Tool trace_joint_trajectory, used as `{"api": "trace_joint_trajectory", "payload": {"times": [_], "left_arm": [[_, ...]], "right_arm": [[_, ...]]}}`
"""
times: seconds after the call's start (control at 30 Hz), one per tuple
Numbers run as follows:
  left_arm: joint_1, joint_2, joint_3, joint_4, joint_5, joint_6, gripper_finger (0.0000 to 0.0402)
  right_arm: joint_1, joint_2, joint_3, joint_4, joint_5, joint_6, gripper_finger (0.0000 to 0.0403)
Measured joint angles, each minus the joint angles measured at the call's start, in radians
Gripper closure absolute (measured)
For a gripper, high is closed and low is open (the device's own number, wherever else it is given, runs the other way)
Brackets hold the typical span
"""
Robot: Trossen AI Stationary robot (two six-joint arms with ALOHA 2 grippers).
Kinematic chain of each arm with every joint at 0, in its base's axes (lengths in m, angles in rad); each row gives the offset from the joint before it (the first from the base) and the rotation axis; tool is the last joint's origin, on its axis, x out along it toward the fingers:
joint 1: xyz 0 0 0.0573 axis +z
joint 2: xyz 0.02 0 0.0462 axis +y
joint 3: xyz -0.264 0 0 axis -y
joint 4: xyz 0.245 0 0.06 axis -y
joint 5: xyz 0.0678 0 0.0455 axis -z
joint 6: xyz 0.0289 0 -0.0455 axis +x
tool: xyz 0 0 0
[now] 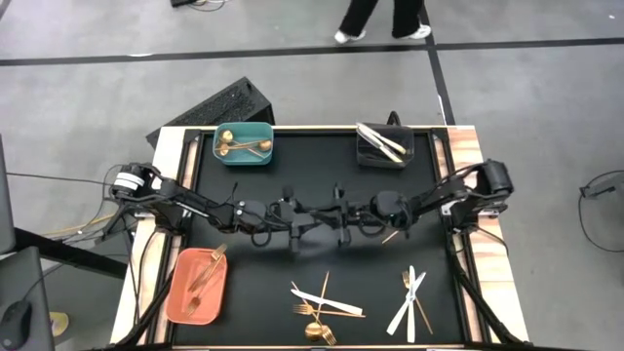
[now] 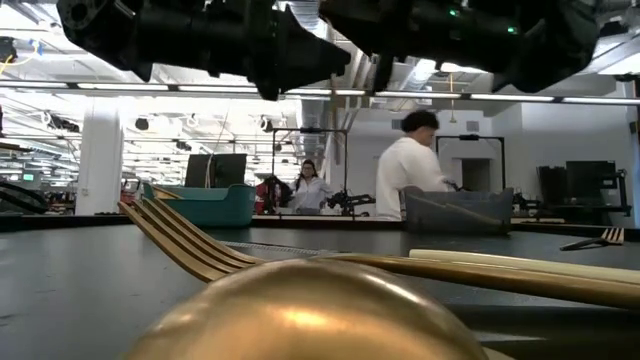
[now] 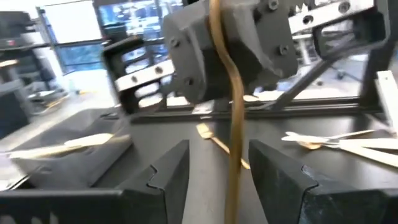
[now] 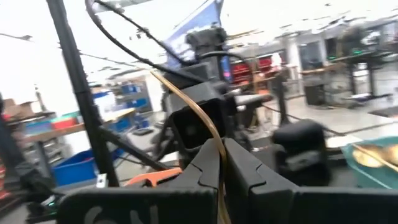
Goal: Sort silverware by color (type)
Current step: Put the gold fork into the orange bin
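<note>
Right gripper (image 4: 221, 163) is pinched shut on a thin gold utensil (image 4: 186, 102) mid-table, held up between both arms. Left gripper (image 3: 217, 168) sits open around its handle. Light, stiff, slick metal; grab mid-handle.

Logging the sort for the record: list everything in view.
Teal bin: one, teal, far left, holding gold spoons.
Dark bin: one, black, far right, holding white knives.
Salmon tray: one, salmon, near left, holding gold forks.
Loose silverware: roughly ten, gold and white, near edge.
Gold utensil: one, gold, mid-air above centre.
Person: one, dark trousers, floor beyond table.
Right gripper: one, dark, centre, shut on the gold utensil.
Left gripper: one, dark, centre, open around it.
</note>
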Motion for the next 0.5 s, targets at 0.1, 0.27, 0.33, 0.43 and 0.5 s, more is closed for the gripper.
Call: {"api": "trace_joint_trajectory", "payload": {"times": [0.1, 0.27, 0.33, 0.43, 0.5], "left_arm": [[0.000, 0.000, 0.003, -0.001, 0.004, -0.022, 0.0261], [-0.027, -0.024, 0.004, -0.138, -0.110, -0.106, 0.0345], [-0.043, -0.058, 0.003, -0.221, -0.137, -0.125, 0.0385], [-0.072, -0.131, 0.003, -0.343, -0.186, -0.170, 0.0393], [-0.099, -0.203, 0.003, -0.470, -0.253, -0.229, 0.0397]], "right_arm": [[0.000, 0.053, 0.058, -0.002, -0.050, -0.005, 0.0375], [-0.002, 0.099, 0.104, -0.004, -0.069, -0.011, 0.0372], [-0.003, 0.100, 0.105, -0.006, -0.070, -0.008, 0.0356], [-0.016, 0.098, 0.107, -0.006, -0.074, 0.021, 0.0321], [-0.025, 0.098, 0.107, -0.012, -0.076, 0.055, 0.0298]]}}
